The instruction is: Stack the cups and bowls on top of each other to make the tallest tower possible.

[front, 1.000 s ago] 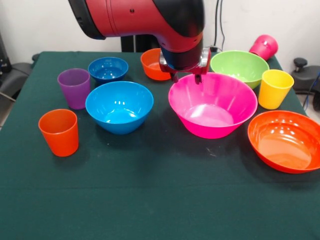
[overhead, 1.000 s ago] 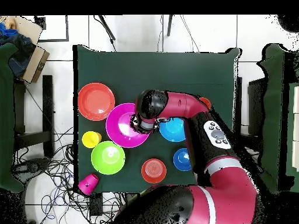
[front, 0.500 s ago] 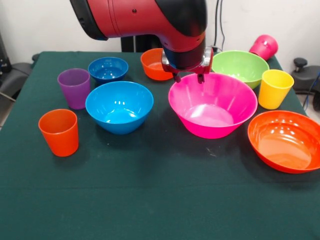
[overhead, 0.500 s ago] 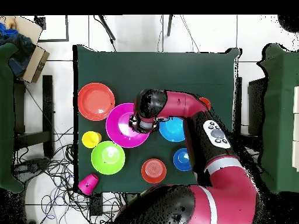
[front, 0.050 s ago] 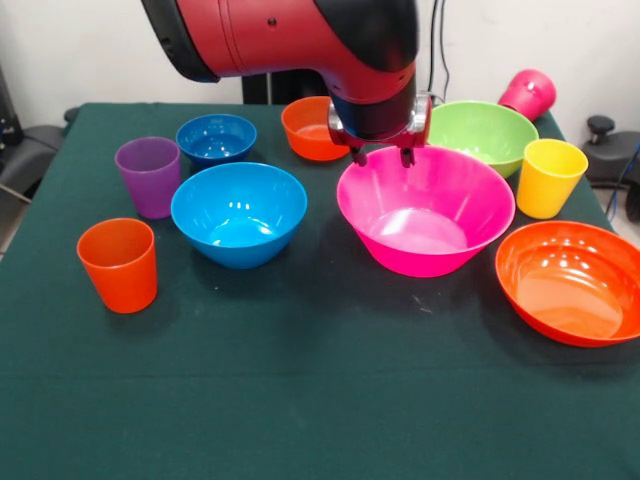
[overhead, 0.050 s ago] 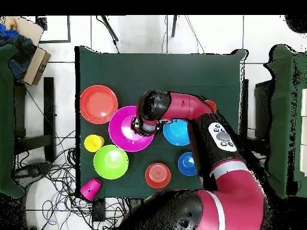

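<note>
End effector (front, 0.050 s ago: pixel 381 157) over far rim of biggest bowl (front, 0.050 s ago: pixel 426 210); another bowl (front, 0.050 s ago: pixel 239 213) to its left.

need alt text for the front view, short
A red and black robot arm holds its open gripper just above the far rim of a large pink bowl on a dark green table. Around it sit separate bowls, two blue, two orange and one lime green, plus upright orange, purple and yellow cups; a magenta cup lies tipped at the far edge. Nothing is stacked.
</note>
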`<state>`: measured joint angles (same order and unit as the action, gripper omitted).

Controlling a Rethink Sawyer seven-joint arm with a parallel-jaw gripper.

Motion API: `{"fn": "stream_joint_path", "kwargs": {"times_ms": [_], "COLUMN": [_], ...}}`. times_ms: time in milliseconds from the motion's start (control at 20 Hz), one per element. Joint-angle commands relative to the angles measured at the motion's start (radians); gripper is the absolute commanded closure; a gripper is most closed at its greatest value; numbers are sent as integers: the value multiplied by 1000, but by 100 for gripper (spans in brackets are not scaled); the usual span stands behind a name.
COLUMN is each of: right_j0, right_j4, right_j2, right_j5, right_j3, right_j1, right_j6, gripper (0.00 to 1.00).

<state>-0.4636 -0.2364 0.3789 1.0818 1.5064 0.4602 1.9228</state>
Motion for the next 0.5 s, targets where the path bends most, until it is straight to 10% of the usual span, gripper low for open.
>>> {"fn": "stream_joint_path", "kwargs": {"times_ms": [50, 500], "right_j0": [-11, -15], "right_j4": [-70, -63], "right_j2": [56, 62], "right_j5": [64, 82], "right_j3": [-69, -76], "right_j1": [-3, 1], "right_j6": [-191, -192], "gripper": [0, 0]}}
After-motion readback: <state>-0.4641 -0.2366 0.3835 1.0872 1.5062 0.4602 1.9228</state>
